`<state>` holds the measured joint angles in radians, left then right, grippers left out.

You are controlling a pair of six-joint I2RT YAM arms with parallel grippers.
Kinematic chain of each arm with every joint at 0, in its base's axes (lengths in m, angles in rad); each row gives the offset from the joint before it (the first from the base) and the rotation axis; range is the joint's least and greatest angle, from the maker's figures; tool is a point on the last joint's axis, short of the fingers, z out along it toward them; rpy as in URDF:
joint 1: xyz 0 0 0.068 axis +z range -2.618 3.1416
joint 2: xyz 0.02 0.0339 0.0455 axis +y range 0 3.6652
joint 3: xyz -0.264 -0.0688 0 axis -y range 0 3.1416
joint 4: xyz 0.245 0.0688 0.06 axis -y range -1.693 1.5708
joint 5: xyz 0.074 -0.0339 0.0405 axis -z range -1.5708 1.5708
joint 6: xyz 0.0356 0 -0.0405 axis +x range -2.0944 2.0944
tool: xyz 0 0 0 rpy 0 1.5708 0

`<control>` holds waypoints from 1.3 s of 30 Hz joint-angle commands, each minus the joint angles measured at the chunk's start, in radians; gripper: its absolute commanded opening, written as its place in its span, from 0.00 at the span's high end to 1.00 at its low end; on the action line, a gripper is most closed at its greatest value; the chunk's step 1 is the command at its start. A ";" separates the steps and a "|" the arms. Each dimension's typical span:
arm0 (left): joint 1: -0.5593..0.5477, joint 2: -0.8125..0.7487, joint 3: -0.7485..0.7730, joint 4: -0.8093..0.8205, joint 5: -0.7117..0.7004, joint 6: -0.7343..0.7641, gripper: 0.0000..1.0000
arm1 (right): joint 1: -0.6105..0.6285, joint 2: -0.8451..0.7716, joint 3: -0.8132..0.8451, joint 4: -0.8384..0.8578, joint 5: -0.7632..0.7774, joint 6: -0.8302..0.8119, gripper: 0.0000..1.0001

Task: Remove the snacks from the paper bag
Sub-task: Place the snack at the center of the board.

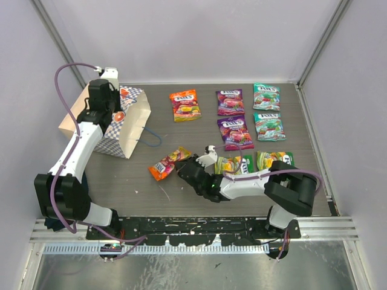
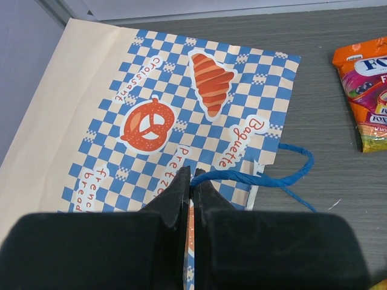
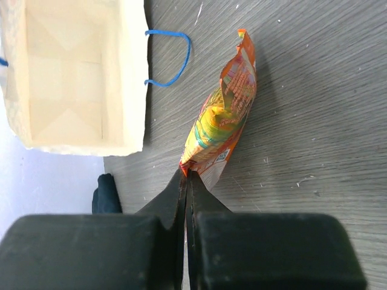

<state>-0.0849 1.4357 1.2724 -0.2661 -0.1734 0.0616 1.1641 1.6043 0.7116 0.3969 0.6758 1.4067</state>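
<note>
Stretching low leftward, right gripper (image 3: 187, 173) pinching orange packet (image 3: 225, 112)

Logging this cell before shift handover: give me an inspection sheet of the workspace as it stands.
Surface: grey wood-grain table, few white flecks.
Job's things: paper bag on its side, mouth open; snack packets laid out on the table's right.
Clutter: nothing seen.
Grippers: left gripper shut on paper bag's blue handle; right gripper shut on orange packet's corner.
Cables: purple cable along each arm.
Surroundings: pale enclosure walls.
</note>
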 commanded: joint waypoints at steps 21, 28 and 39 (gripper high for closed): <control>0.005 -0.034 0.009 0.058 0.014 0.001 1.00 | 0.069 -0.017 0.242 -0.233 -0.225 -0.790 0.00; 0.005 -0.059 -0.004 0.065 0.058 0.005 1.00 | -0.001 -0.052 0.364 -0.473 -0.644 -1.277 0.00; 0.004 -0.070 -0.004 0.059 0.069 0.006 1.00 | -0.129 0.065 0.612 -0.872 -0.812 -1.566 0.00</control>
<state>-0.0849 1.4055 1.2667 -0.2653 -0.1253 0.0647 1.0618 1.5990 1.1793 -0.2901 -0.0738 0.0074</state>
